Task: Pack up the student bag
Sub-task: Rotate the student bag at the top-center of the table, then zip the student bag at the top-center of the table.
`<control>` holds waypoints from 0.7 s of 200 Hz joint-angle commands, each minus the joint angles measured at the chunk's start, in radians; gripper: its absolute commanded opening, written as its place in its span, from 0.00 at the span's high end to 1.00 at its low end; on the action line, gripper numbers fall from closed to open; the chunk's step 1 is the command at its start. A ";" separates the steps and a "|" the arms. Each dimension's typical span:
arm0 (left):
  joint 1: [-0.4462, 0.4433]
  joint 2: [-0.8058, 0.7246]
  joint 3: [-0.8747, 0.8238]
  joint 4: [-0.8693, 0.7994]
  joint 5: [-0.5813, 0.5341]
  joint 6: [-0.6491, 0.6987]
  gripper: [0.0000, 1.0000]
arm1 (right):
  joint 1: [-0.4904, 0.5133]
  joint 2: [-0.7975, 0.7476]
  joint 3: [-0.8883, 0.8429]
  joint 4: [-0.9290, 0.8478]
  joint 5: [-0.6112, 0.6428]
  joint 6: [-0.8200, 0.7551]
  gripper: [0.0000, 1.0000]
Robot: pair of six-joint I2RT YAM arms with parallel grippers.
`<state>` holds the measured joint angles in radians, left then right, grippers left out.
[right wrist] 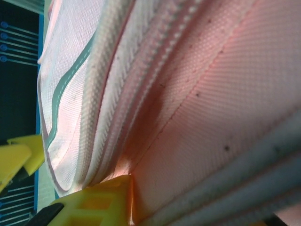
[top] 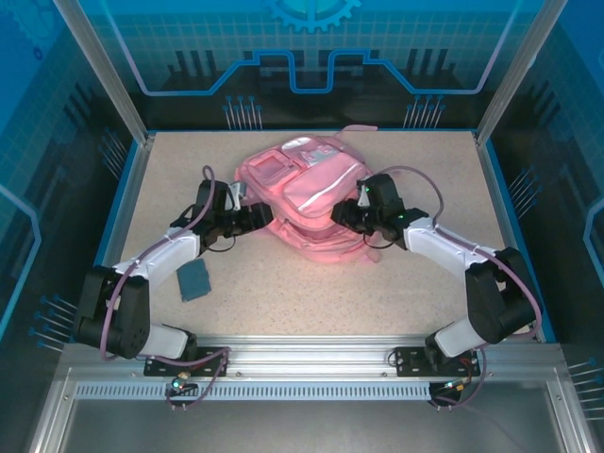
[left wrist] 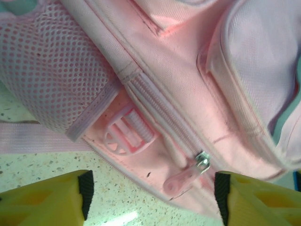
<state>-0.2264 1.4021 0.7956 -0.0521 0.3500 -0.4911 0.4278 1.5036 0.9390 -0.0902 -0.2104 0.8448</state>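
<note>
Left wrist view: note the left gripper spread wide and empty, well above the table. Find the zip pull just ahead of the fingertips, nearer one finger than the other, with the buckle a little beyond and the mesh pocket farther out toward the opposite finger. Expect a miss if closed off-centre: risk of pinching seam fabric instead of the pull, or of snagging the buckle. Avoid hauling on the zip without a counter-hold; likely to drag the soft student bag, lying ahead of and between both grippers, across the table rather than open it. Check the right gripper, pressed against the far flank of the bag; not possible to tell from the right wrist view whether clamped on fabric or merely touching. Treat a slipping hold there as the likeliest cause of bag shift. Keep the dark blue booklet, well behind the left gripper, out of any sweep.
</note>
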 commanded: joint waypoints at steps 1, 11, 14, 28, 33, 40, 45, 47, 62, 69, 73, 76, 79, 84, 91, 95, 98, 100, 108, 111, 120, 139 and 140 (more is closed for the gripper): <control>-0.056 -0.014 -0.009 0.040 0.022 0.124 0.35 | -0.057 0.000 0.067 -0.040 0.004 -0.072 0.70; -0.083 -0.010 -0.008 0.042 -0.003 0.155 0.38 | -0.066 0.008 0.087 -0.051 -0.027 -0.083 0.68; -0.090 -0.007 -0.008 0.041 -0.011 0.160 0.39 | -0.068 0.009 0.091 -0.056 -0.031 -0.087 0.67; -0.116 0.007 -0.006 0.045 -0.021 0.179 0.42 | -0.072 0.003 0.101 -0.071 -0.043 -0.102 0.61; -0.126 0.012 -0.006 0.050 -0.021 0.181 0.43 | -0.073 0.000 0.102 -0.076 -0.046 -0.104 0.60; -0.139 0.021 -0.005 0.055 -0.023 0.184 0.44 | -0.076 -0.006 0.100 -0.079 -0.052 -0.106 0.58; -0.148 0.028 -0.003 0.058 -0.022 0.190 0.45 | -0.079 -0.009 0.098 -0.081 -0.059 -0.108 0.57; -0.151 0.031 -0.002 0.058 -0.021 0.190 0.45 | -0.080 -0.010 0.098 -0.081 -0.062 -0.107 0.57; -0.170 0.055 0.009 0.064 -0.023 0.191 0.47 | -0.090 -0.015 0.095 -0.092 -0.081 -0.108 0.57; -0.174 0.070 0.016 0.067 -0.023 0.188 0.49 | -0.095 -0.016 0.094 -0.092 -0.092 -0.106 0.57; -0.176 0.078 0.020 0.071 -0.022 0.185 0.50 | -0.096 -0.014 0.093 -0.092 -0.097 -0.106 0.58; -0.177 0.084 0.023 0.072 -0.020 0.184 0.50 | -0.098 -0.014 0.091 -0.092 -0.101 -0.104 0.58; -0.178 0.090 0.025 0.076 -0.020 0.182 0.51 | -0.098 -0.014 0.092 -0.092 -0.105 -0.104 0.59; -0.179 0.099 0.029 0.080 -0.020 0.180 0.51 | -0.100 -0.013 0.091 -0.091 -0.111 -0.102 0.59; -0.182 0.110 0.035 0.087 -0.022 0.177 0.53 | -0.100 -0.011 0.090 -0.090 -0.117 -0.101 0.60; -0.182 0.117 0.035 0.092 -0.021 0.175 0.53 | -0.100 -0.010 0.090 -0.089 -0.121 -0.101 0.61; -0.183 0.122 0.038 0.097 -0.019 0.174 0.54 | -0.100 -0.008 0.090 -0.088 -0.124 -0.099 0.61; -0.183 0.124 0.039 0.100 -0.018 0.173 0.54 | -0.100 -0.008 0.090 -0.087 -0.126 -0.100 0.61; -0.186 0.135 0.045 0.112 -0.014 0.171 0.55 | -0.100 -0.005 0.092 -0.085 -0.131 -0.098 0.62; -0.185 0.139 0.046 0.115 -0.013 0.171 0.55 | -0.100 -0.005 0.091 -0.085 -0.131 -0.097 0.62; -0.185 0.152 0.053 0.127 -0.008 0.171 0.57 | -0.100 -0.002 0.091 -0.083 -0.137 -0.096 0.62; -0.188 0.174 0.067 0.150 0.000 0.173 0.59 | -0.099 0.001 0.092 -0.082 -0.142 -0.094 0.63; -0.187 0.175 0.069 0.151 0.001 0.172 0.59 | -0.100 0.001 0.093 -0.082 -0.142 -0.093 0.63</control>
<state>-0.4042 1.5528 0.8139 0.0345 0.3378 -0.3370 0.3370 1.5040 1.0126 -0.1684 -0.3077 0.7582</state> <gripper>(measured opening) 0.423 0.371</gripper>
